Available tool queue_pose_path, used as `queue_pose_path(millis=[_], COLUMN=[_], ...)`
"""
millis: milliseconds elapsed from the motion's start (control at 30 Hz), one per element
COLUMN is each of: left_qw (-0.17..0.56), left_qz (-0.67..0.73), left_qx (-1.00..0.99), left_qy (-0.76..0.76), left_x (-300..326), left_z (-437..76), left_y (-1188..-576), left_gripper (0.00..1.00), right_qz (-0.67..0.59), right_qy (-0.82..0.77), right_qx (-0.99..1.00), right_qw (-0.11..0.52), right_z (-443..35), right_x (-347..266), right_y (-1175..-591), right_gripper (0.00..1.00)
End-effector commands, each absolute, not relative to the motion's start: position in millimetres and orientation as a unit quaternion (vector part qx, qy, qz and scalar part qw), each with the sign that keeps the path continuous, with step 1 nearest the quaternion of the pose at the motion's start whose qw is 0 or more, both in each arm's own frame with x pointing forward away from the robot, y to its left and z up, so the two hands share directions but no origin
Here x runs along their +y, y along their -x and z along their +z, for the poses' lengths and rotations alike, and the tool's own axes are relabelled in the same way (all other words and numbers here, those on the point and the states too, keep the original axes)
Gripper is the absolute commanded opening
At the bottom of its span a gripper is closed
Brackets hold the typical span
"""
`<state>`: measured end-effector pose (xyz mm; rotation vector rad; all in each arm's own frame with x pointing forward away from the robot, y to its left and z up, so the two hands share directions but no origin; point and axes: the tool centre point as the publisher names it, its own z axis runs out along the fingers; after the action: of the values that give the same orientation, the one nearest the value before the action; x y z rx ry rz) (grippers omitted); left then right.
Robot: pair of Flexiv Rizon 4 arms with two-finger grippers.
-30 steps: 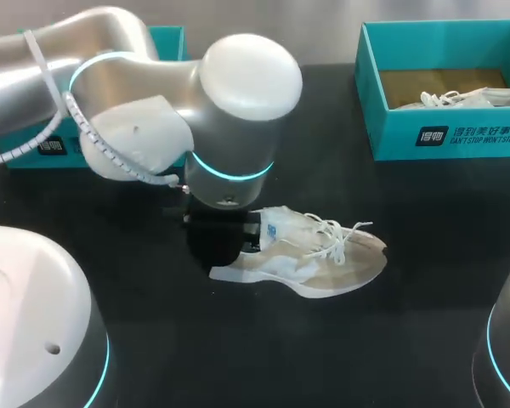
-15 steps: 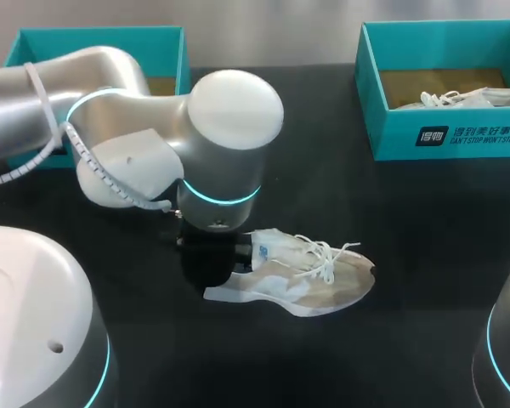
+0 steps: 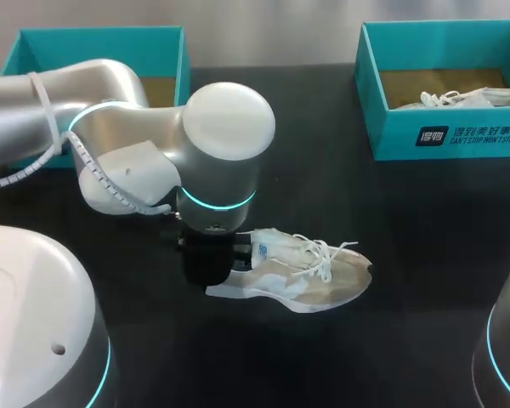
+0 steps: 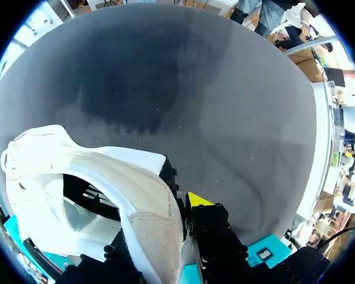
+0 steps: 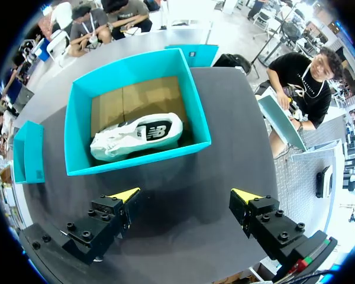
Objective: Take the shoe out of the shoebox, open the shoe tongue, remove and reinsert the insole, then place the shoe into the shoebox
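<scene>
A white and beige shoe stands upright on the black table, toe to the right, laces loose. My left gripper is shut on its heel collar. In the left wrist view the heel of the shoe fills the space at my left gripper; one yellow fingertip shows against it and the other is hidden behind the fabric. My right gripper hangs open high over the table, nothing between its fingers. An empty teal shoebox stands at the back left.
A second teal shoebox at the back right holds another white shoe; my right gripper sees this shoebox and the shoe ahead of it. My arm bases sit at the front corners.
My left arm has moved down, lowering the shoe with it a short way. The right gripper has stayed open.
</scene>
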<state>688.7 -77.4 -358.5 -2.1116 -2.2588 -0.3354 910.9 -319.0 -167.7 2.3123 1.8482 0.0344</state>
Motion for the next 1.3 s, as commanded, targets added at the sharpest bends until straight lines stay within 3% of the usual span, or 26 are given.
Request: queue_pose_path(millis=[33,700,767,833,967,1033,1133,1300], left_qw=[0.013,0.013,0.014,0.015,0.005,-0.005,-0.024,-0.065], left_qz=[-0.099,-0.068,-0.067,-0.063,-0.054,-0.053,-0.052,-0.052], left_qx=[-0.726,-0.727,-0.726,-0.725,-0.726,-0.726,-0.728,-0.729], left_qy=[0.680,0.684,0.684,0.685,0.686,0.686,0.683,0.680], left_x=[-77.1,-77.2,-76.6,-76.6,-77.4,-77.7,-77.9,-78.9], left_z=[-365.5,-393.5,-398.2,-398.6,-395.6,-392.7,-379.1,-349.9], left_y=[-690.6,-692.8,-694.8,-694.6,-695.4,-698.2,-695.9,-694.0], left_gripper=[0.00,0.00,0.23,0.34,0.42,0.55,0.97,1.00], right_qz=[0.011,0.011,0.011,0.011,0.011,0.011,0.011,0.011], right_qy=[-0.778,-0.778,-0.778,-0.778,-0.778,-0.778,-0.778,-0.778], right_qx=[0.621,0.621,0.621,0.621,0.621,0.621,0.621,0.621], right_qw=[0.091,0.091,0.091,0.091,0.091,0.091,0.091,0.091], right_z=[-167.9,-167.9,-167.9,-167.9,-167.9,-167.9,-167.9,-167.9], right_x=[-318.4,-318.4,-318.4,-318.4,-318.4,-318.4,-318.4,-318.4], right_y=[-910.6,-910.6,-910.6,-910.6,-910.6,-910.6,-910.6,-910.6], right_gripper=[1.00,1.00,1.00,1.00,1.00,1.00,1.00,1.00])
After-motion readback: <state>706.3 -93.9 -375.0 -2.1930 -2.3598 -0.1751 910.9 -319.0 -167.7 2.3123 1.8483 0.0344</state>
